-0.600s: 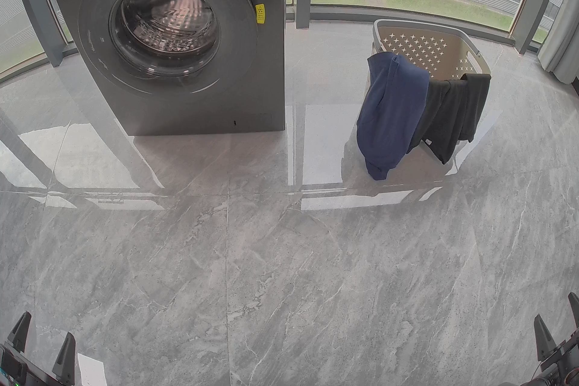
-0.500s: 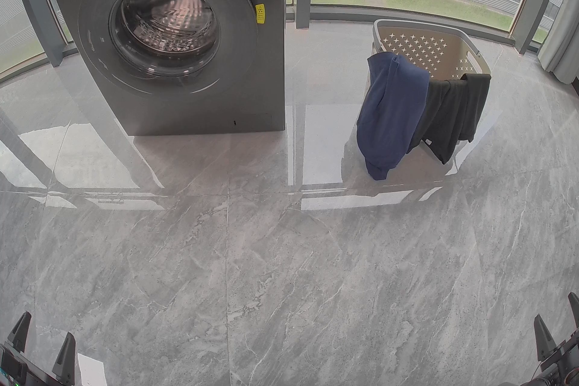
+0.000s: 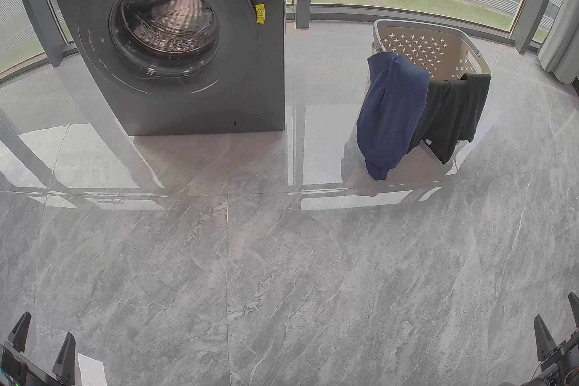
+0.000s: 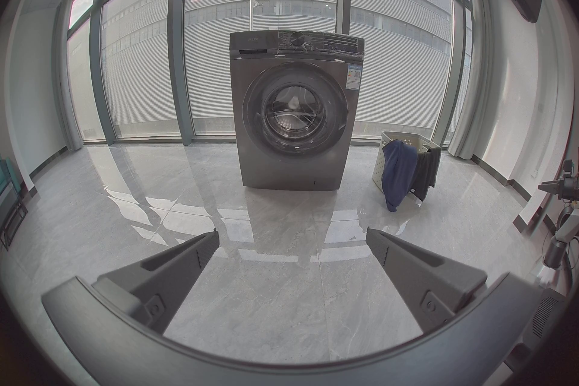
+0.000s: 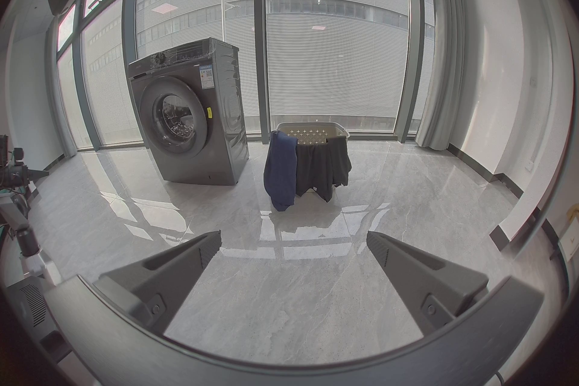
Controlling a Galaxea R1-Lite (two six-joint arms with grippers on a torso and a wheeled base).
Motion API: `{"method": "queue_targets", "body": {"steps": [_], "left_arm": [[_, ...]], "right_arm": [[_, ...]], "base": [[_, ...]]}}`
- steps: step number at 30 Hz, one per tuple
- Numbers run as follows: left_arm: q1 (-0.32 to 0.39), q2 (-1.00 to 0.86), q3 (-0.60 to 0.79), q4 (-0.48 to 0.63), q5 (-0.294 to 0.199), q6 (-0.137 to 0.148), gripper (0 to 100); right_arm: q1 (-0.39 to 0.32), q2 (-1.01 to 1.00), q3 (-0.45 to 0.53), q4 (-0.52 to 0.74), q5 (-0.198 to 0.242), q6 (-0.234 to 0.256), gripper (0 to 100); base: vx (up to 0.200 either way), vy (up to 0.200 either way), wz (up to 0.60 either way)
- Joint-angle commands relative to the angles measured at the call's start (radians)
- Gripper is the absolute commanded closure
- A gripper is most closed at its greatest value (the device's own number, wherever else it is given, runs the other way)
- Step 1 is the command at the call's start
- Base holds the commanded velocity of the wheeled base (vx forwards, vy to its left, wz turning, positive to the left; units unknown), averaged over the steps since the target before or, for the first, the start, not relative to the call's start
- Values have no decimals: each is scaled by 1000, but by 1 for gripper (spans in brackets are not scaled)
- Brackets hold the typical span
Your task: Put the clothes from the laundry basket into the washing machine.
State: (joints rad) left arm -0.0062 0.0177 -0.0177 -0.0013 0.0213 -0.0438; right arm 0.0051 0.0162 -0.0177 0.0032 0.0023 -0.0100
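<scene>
A dark grey washing machine [image 3: 175,31] stands on a glossy grey tiled floor [image 3: 271,272] in front of tall curved windows [image 4: 271,1], its round front door facing the robot. To the robot's right of the machine and set apart from it, a beige laundry basket [image 3: 431,40] with a star-perforated wall sits close to the glass. Two pieces of clothing hang over the basket's near rim and down its outer side: a blue garment [image 3: 391,110] on the side closer to the washing machine, reaching almost to the floor, and a black garment [image 3: 453,110] just beside it, the two touching where they overlap at the rim. The left gripper [image 4: 291,232] is low at the robot's left, well back from the machine, its two dark fingers spread wide with nothing between them. The right gripper [image 5: 294,233] is low at the robot's right, well short of the basket, likewise spread apart and carrying nothing. A pale curtain [image 3: 561,43] hangs by the window at the far right.
</scene>
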Motion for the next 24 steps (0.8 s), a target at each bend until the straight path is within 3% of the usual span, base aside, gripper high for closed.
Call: {"method": "queue_targets", "body": {"steps": [1, 11, 24], "left_arm": [[0, -12, 18, 0, 0, -1, 0], [0, -12, 18, 1, 0, -1, 0], [0, -12, 18, 1, 0, -1, 0]], "right_arm": [[-1, -16, 16, 0, 1, 1, 0], [1, -16, 16, 0, -1, 1, 0], [-1, -16, 16, 0, 1, -2, 0]], "base": [[0, 0, 0], [0, 0, 0], [200, 0, 0]]}}
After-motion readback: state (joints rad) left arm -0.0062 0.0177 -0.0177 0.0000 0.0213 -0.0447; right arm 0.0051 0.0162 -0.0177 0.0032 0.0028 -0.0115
